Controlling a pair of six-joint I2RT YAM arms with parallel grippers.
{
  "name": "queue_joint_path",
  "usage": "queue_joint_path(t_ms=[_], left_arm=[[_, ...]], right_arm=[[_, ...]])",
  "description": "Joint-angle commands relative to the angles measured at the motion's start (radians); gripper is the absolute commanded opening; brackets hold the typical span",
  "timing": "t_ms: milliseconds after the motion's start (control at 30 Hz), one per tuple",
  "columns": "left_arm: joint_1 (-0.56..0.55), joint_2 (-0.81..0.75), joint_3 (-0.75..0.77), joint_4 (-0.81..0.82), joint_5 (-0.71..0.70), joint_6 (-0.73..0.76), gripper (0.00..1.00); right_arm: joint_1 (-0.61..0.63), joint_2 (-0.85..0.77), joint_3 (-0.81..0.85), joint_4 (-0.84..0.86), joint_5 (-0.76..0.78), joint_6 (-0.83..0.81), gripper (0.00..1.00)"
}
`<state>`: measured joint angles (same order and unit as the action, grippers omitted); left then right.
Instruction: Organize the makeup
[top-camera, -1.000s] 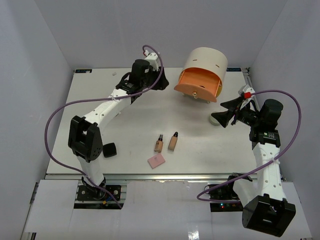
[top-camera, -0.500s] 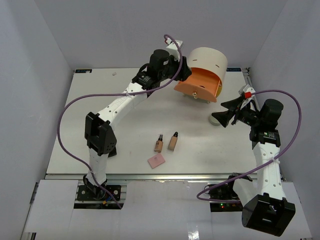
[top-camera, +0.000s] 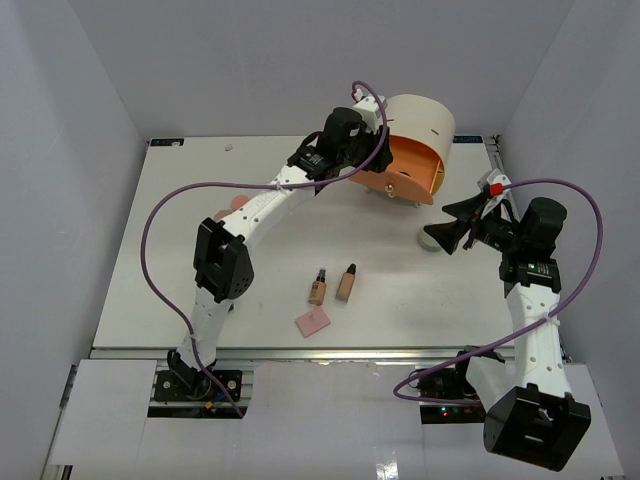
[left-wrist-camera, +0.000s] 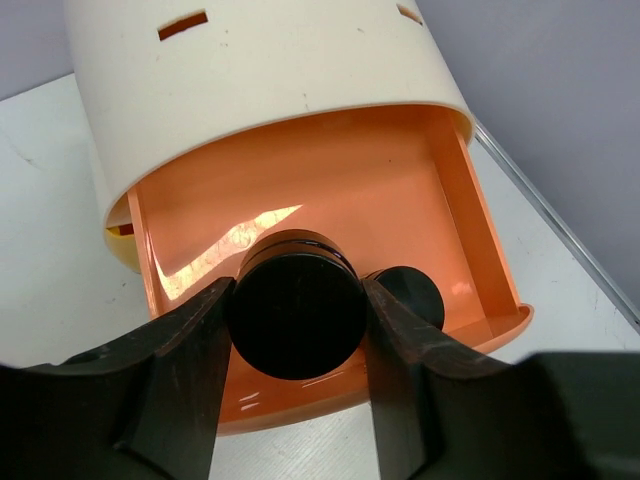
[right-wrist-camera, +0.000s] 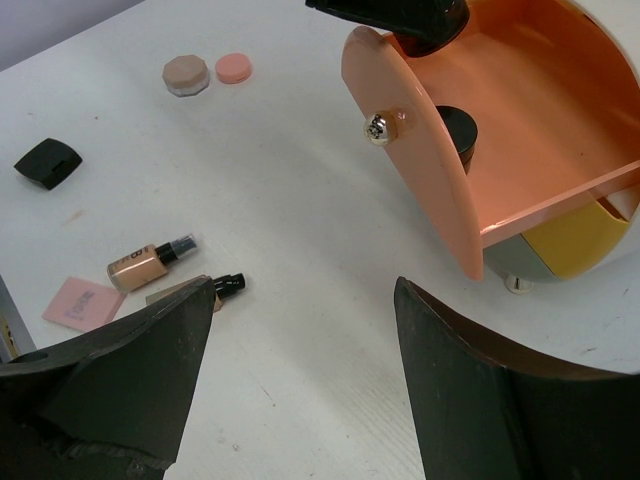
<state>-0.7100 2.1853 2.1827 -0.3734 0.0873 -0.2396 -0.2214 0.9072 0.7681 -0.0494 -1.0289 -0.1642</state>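
Observation:
My left gripper (top-camera: 376, 141) (left-wrist-camera: 297, 305) hangs over the pulled-out orange drawer (top-camera: 408, 172) (left-wrist-camera: 400, 190), opening around a small black round jar (left-wrist-camera: 295, 318). A second black jar (left-wrist-camera: 412, 295) (right-wrist-camera: 456, 128) lies inside the drawer. Mid-table lie two beige black-capped bottles (top-camera: 318, 288) (top-camera: 347, 283) and a flat pink square (top-camera: 313, 322) (right-wrist-camera: 80, 303). My right gripper (top-camera: 452, 226) (right-wrist-camera: 300, 330) stands open and empty well above the table, right of the drawer, partly covering a pale round jar (top-camera: 433, 241). A black square compact (right-wrist-camera: 47, 163) shows far off in the right wrist view.
The big cream cylinder (top-camera: 421, 120) stands at the back right, with a yellow drawer (right-wrist-camera: 582, 235) under the orange one. A beige round jar (right-wrist-camera: 186, 74) and a pink round one (right-wrist-camera: 234, 68) sit at the left. My left arm stretches across the table's middle.
My left arm has swung from the back middle rightward, carrying the black jar to above the orange drawer. The right arm has stayed still.

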Motion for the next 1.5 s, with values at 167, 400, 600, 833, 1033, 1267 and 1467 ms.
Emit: queue_joint_path(t_ms=[167,400,600,833,1033,1267,1467], left_arm=[[-0.009,-0.045,0.069,0.014,-0.029,-0.001,0.77],[-0.009,-0.083,0.052,0.013,-0.057,0.021,0.71],[0.037,-0.375,-0.251,0.054,-0.058,0.037,0.38],[0.306,-0.862,-0.944,0.224,0.108,-0.08,0.19],[0.333,-1.077,-1.273,0.33,0.066,-0.062,0.2],[0.337,-1.071,-1.295,0.314,0.089,-0.053,0.26],[0.337,-1.093,-1.302,0.314,0.072,-0.061,0.32]], right_arm=[[-0.006,0.004,-0.009,0.036,-0.037,-0.008,0.79],[-0.004,0.027,-0.018,0.031,-0.144,-0.049,0.78],[0.097,0.078,0.008,-0.276,-0.287,-0.576,0.63],[0.524,0.17,0.079,-0.243,0.224,-0.61,0.08],[0.639,0.37,0.258,-0.218,0.603,-0.546,0.08],[0.663,0.536,0.376,-0.177,0.873,-0.508,0.12],[0.663,0.616,0.415,-0.097,1.073,-0.509,0.13]])
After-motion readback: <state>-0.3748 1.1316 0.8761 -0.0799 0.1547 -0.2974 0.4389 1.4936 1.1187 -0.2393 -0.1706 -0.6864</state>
